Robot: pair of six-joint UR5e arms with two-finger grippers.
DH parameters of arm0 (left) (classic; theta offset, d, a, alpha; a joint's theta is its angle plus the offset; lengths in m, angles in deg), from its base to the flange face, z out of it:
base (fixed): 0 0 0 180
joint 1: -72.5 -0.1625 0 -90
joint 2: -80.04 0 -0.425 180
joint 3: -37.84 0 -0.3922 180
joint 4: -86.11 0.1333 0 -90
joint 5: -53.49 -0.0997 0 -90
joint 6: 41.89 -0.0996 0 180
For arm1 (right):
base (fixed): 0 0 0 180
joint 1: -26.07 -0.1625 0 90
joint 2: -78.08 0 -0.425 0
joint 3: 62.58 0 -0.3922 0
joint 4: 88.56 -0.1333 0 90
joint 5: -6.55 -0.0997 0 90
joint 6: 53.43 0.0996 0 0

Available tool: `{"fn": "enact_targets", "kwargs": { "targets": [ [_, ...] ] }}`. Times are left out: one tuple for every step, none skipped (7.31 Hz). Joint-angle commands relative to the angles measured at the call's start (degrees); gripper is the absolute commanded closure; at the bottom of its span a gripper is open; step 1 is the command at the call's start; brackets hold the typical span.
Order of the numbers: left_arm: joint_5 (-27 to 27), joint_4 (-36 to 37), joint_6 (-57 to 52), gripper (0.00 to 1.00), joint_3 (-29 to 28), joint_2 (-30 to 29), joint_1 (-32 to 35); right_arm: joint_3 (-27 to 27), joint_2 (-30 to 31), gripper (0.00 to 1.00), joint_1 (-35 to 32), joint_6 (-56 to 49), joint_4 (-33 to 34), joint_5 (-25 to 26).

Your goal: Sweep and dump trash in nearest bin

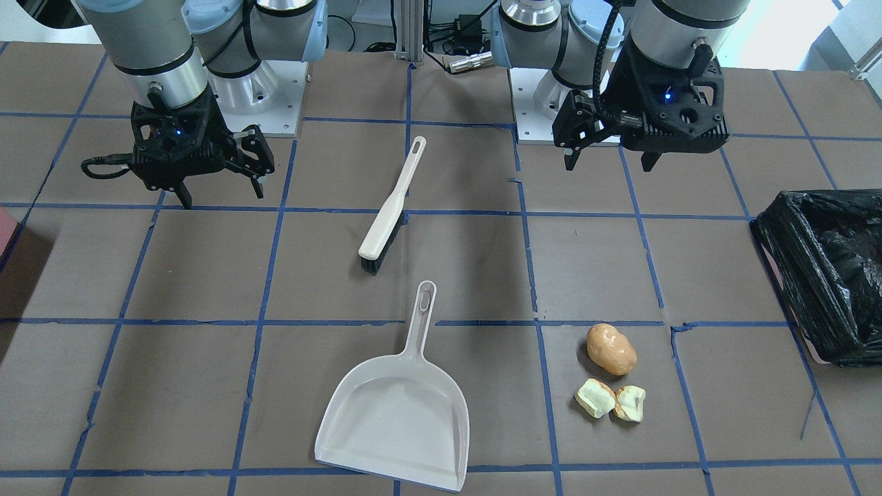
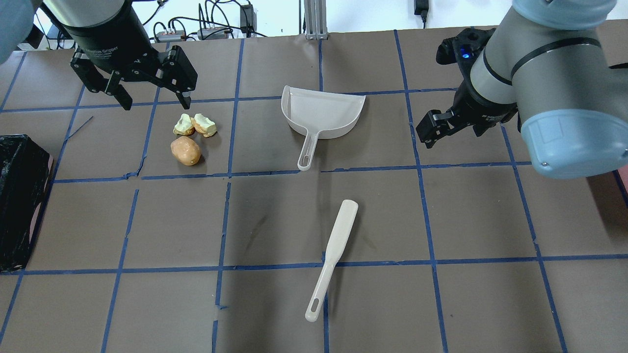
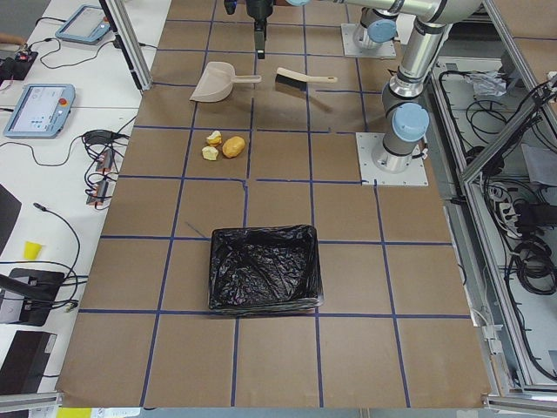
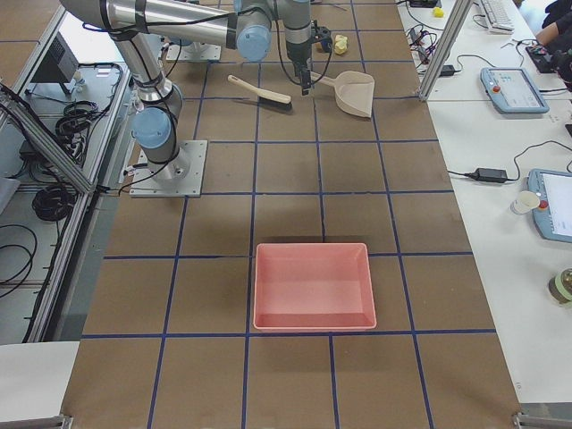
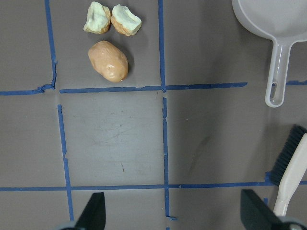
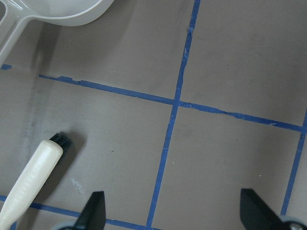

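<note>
The trash lies together on the table: an orange-tan potato-like lump (image 1: 611,349) and two pale yellow-green chunks (image 1: 595,397) (image 1: 630,403). It also shows in the left wrist view (image 5: 108,61). The bin (image 1: 827,275), lined with a black bag, stands at the table's end on my left side. A white dustpan (image 1: 400,413) and a white brush (image 1: 389,207) lie mid-table. My left gripper (image 2: 157,105) hangs open and empty above the table near the trash. My right gripper (image 2: 454,135) hangs open and empty to the right of the dustpan.
A pink tray (image 4: 313,286) sits at the table's end on my right side. Blue tape lines grid the brown table (image 2: 471,215). Cables and screens lie beyond the far edge (image 3: 96,139).
</note>
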Motion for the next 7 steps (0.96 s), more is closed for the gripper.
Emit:
{"fn": "enact_targets", "kwargs": {
  "targets": [
    [0.06,0.0,-0.02,0.0,-0.09,0.08,0.02,2.07,0.38,0.0,-0.12,4.1,-2.93,0.52],
    [0.15,0.0,-0.02,0.0,-0.01,0.08,0.02,3.48,0.29,0.0,-0.21,4.31,-4.7,0.52],
    [0.23,-0.09,-0.02,0.0,0.08,0.08,0.02,3.58,0.38,0.0,-0.21,4.4,-4.8,0.44],
    [0.32,0.0,-0.02,0.0,0.69,0.17,0.02,3.14,0.56,0.0,-0.56,6.75,-5.15,-0.09],
    [0.32,0.0,-0.02,0.0,0.96,0.08,0.02,3.05,0.64,0.0,-2.65,11.99,-5.16,-0.01],
    [0.32,0.09,-0.02,0.0,0.96,-0.18,0.1,3.05,0.47,0.0,-4.15,12.74,-4.37,0.34],
    [0.24,0.09,-0.11,0.0,0.87,-0.36,0.02,3.23,-0.05,0.0,-4.16,12.14,-4.19,0.26]
  ]
}}
